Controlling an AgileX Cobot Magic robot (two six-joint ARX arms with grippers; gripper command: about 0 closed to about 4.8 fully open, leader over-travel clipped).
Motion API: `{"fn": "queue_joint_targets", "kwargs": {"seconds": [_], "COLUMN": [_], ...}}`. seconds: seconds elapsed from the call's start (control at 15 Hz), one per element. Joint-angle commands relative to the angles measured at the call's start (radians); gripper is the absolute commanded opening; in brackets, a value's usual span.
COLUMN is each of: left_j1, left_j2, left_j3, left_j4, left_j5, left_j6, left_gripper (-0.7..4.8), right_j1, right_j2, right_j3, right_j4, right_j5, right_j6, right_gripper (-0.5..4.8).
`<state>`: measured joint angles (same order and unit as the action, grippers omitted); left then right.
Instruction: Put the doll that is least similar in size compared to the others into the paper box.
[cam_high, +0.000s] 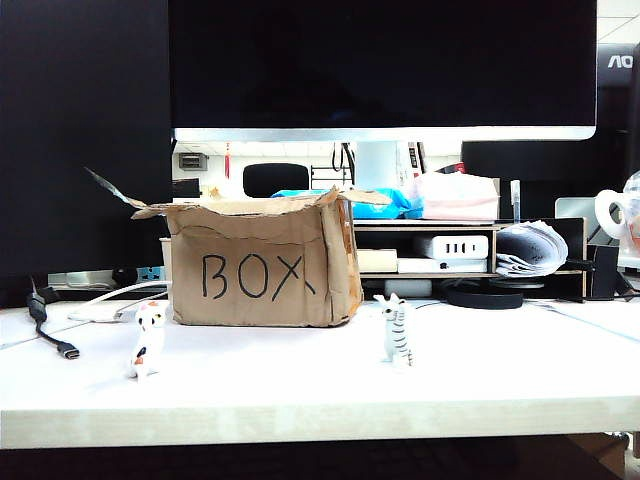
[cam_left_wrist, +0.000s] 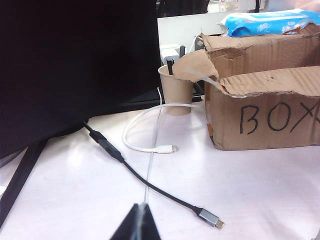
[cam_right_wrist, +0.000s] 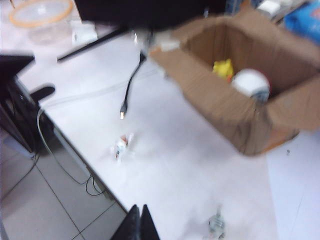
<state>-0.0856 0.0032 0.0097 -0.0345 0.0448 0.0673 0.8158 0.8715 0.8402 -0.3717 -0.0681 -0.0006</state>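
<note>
**Doll inside the box, both claws pressed together above the desk**

Doll (cam_right_wrist: 251, 83): white, round, lies inside the paper box (cam_high: 262, 262), seen from above in the right wrist view. Beside it in the box, something small and yellow (cam_right_wrist: 223, 68); blurred, cannot tell what. From the exterior view the doll is hidden behind the box wall.

Box: brown cardboard, torn ragged flaps, "BOX" in black marker on the front. Stands upright toward the back of the desk (cam_high: 300, 385).

Around it:
- White-orange cat figurine (cam_high: 148, 340), upright, in front of the box's left corner, apart from it.
- Grey-striped cat figurine (cam_high: 397, 330), upright, in front of and to the right of the box, apart from it.
- Black cable (cam_left_wrist: 145, 182) with a silver plug trails across the desk left of the box; a white cable (cam_left_wrist: 145, 145) loops behind it.
- Paper cup (cam_left_wrist: 176, 92) just behind the box's left corner.
- Blue packet (cam_left_wrist: 265, 22) behind the box.

Left claw (cam_left_wrist: 140, 220): fingertips closed to a point, nothing between them, well above the desk left of the box, near the black cable.

Right claw (cam_right_wrist: 139, 222): fingertips together, empty, high above the desk's front edge, with the two cats and the open box below. Picture blurred.

Surface and room: pale white desk top with a light wood edge. A large dark monitor (cam_high: 380, 60) hangs over the back; shelf with papers to the right. Tiled floor shows past the desk edge.
</note>
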Motion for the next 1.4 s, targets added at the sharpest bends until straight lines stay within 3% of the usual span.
{"fn": "queue_joint_targets", "kwargs": {"seconds": [0.07,0.27,0.47,0.8,1.07,1.27,1.4], "left_j1": [0.000,0.000,0.000,0.000,0.000,0.000,0.000], "left_j2": [0.000,0.000,0.000,0.000,0.000,0.000,0.000], "left_j3": [0.001,0.001,0.001,0.001,0.001,0.001,0.001], "left_j4": [0.013,0.013,0.013,0.013,0.013,0.013,0.013], "left_j5": [0.001,0.001,0.001,0.001,0.001,0.002,0.002], "left_j6": [0.004,0.004,0.004,0.004,0.004,0.004,0.004], "left_gripper": [-0.05,-0.05,-0.05,-0.05,-0.05,-0.05,-0.05], "right_j1": [-0.013,-0.030,-0.166,-0.413,-0.666,-0.707,-0.708], "right_j2": [-0.128,-0.358,-0.594,-0.760,-0.794,-0.846,-0.867], "right_j3": [-0.158,-0.258,-0.267,-0.267,-0.267,-0.287,-0.402], "right_j4": [0.018,-0.150,-0.303,-0.305,-0.304,-0.259,-0.035], "right_j5": [-0.002,-0.007,-0.005,0.005,0.006,-0.039,-0.067], "right_j6": [0.002,0.002,0.002,0.002,0.002,0.020,0.029], "right_gripper": [-0.01,-0.01,-0.01,-0.01,0.00,-0.01,-0.01]}}
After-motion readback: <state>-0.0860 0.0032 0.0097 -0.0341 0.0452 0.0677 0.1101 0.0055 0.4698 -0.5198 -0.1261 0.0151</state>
